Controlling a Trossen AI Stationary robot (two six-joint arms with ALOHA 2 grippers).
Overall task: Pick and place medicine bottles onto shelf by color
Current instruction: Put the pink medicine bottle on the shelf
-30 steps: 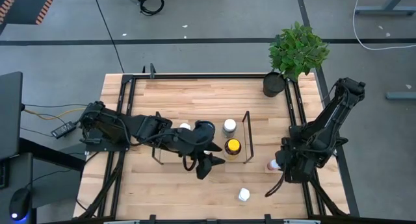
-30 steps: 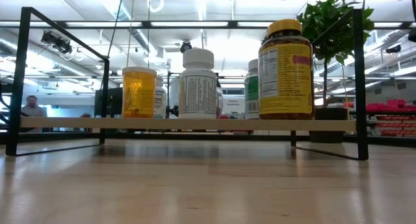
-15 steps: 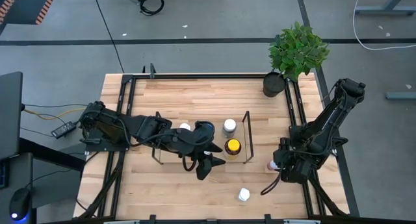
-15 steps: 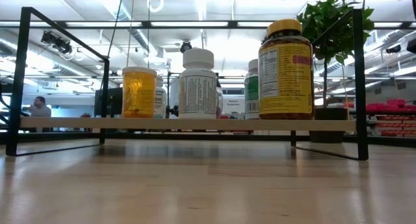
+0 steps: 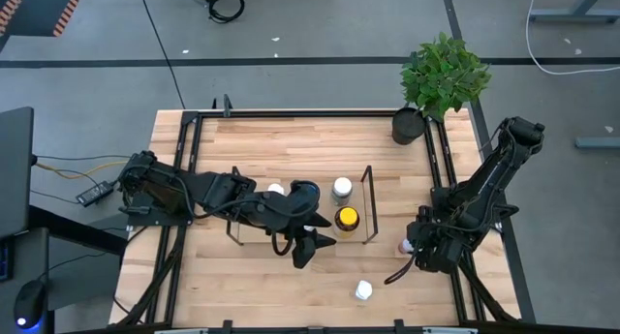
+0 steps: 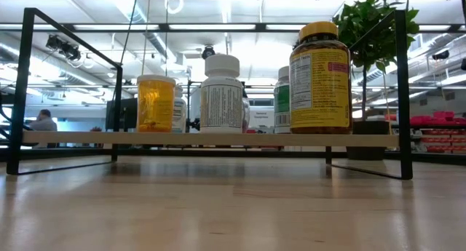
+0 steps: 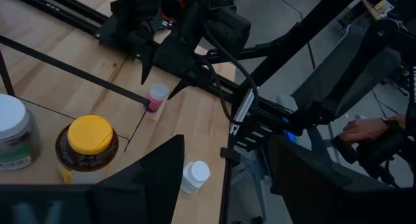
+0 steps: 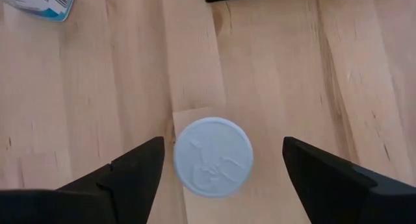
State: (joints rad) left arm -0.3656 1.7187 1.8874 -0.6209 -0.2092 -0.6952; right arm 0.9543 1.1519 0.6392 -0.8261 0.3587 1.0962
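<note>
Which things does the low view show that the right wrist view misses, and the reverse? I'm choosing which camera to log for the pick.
Only the low view shows the shelf with its bottles standing upright: the amber bottle with yellow cap, a white-capped bottle, an orange vial, plus the plant. Only the right wrist view shows the right gripper, open and looking straight down on the pale round cap of a small bottle between its fingers, not touching it. Both share only the wooden table and part of the shelf's black frame.
</note>
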